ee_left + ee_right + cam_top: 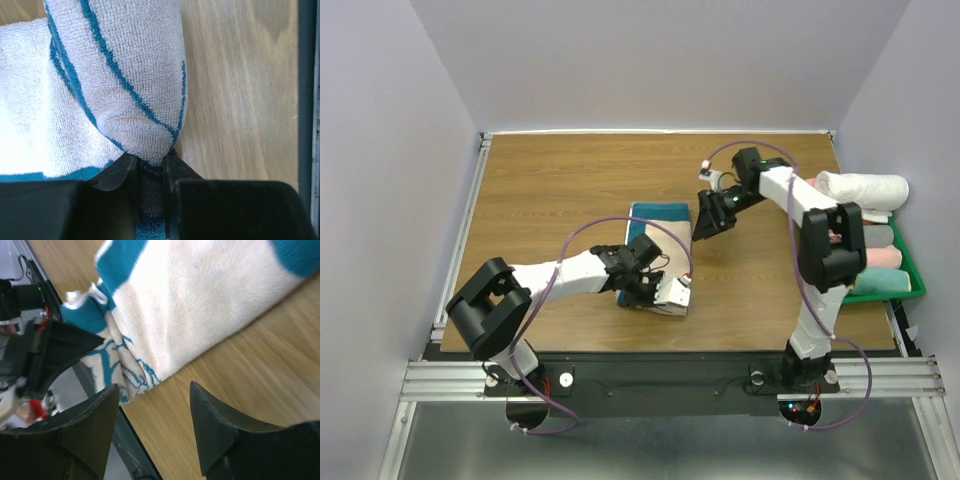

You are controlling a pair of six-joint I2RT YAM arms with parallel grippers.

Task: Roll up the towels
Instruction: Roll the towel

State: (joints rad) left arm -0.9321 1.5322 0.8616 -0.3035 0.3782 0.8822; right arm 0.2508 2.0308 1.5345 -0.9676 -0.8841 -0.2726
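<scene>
A teal and cream towel (660,235) lies in the middle of the table, its near end folded over so the cream reverse with teal lines shows (672,295). My left gripper (655,288) is shut on that folded near end; in the left wrist view the cream cloth (130,75) bunches into the fingers (172,165). My right gripper (705,228) is open and empty, just right of the towel's far end. The right wrist view shows the towel (200,295) above the open fingers (215,425), not touching them.
A green tray (910,280) at the right edge holds a white rolled towel (860,190) and pink and green rolls. The table's front edge and metal rails (650,375) run just below the left gripper. Bare wood lies left of the towel.
</scene>
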